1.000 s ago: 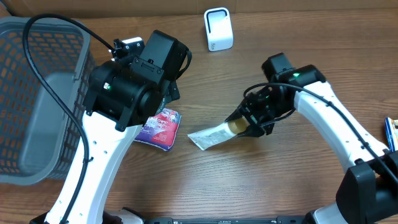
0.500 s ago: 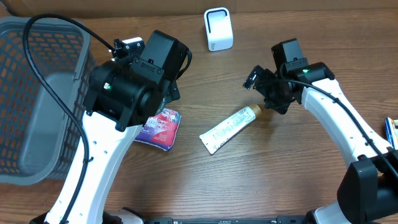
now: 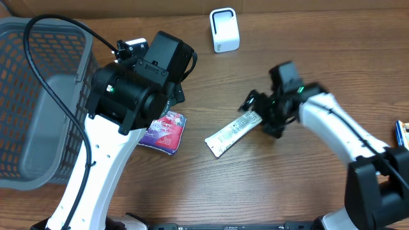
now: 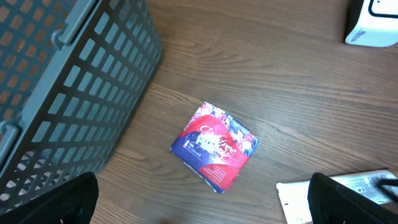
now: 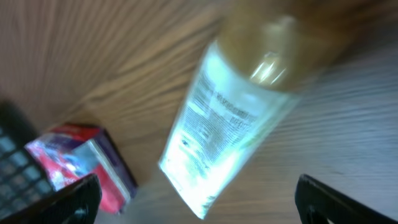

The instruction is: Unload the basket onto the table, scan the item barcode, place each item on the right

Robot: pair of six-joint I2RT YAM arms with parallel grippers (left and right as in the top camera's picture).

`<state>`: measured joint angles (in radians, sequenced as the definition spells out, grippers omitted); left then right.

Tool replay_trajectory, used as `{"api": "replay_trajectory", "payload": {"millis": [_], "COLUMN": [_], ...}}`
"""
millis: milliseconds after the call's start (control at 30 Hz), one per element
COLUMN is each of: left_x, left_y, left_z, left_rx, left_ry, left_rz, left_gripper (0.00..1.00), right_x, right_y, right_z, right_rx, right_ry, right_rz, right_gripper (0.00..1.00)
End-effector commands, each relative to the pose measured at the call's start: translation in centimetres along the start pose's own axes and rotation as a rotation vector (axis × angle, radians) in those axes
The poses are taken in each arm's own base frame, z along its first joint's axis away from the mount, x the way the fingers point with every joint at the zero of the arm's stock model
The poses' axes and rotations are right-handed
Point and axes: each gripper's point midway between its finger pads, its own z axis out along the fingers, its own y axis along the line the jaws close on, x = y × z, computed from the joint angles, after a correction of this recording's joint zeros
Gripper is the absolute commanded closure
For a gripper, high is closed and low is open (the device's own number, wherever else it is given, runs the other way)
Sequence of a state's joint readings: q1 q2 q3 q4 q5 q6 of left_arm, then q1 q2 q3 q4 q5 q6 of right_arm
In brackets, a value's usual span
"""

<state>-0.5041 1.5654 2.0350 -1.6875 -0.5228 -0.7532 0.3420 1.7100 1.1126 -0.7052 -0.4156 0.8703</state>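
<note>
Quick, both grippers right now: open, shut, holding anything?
Left gripper: open, holding nothing.
Right gripper: open, over the tube, not gripping it.

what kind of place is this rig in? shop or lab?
Likely a mock checkout bench: white scanner, gray basket, tube and packet on a wooden table.

Grey mesh basket (image 3: 16, 96) at left, brown wooden table (image 3: 287, 191)
</note>
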Motion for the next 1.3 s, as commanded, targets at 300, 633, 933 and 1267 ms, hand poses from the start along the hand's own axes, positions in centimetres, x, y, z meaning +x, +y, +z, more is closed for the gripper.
{"api": "replay_trajectory", "payload": {"millis": [300, 633, 933, 1267], "left_x": [0.1, 0.1, 0.1, 0.1], "left_y": [-0.1, -0.1, -0.1, -0.1], "left_z": [-0.1, -0.1, -0.1, -0.1], "left_rx": [0.001, 0.001, 0.001, 0.001], "left_ry": [0.000, 0.000, 0.000, 0.000], "left_rz": [-0.005, -0.005, -0.005, -0.005], "left_gripper": [0.00, 0.00, 0.00, 0.00], "right_x": [4.2, 1.8, 1.5, 3.6], "right_y": [-2.7, -6.8, -6.2, -2.0], "right_z": [7.9, 7.9, 7.8, 5.8], "right_rx": [-0.195, -0.013, -0.016, -0.217], "right_ry": [-0.080, -0.249, -0.261, -0.100], "right_rz": [0.102, 0.033, -0.114, -0.373], "right_gripper": [0.03, 0.57, 0.82, 0.94]}}
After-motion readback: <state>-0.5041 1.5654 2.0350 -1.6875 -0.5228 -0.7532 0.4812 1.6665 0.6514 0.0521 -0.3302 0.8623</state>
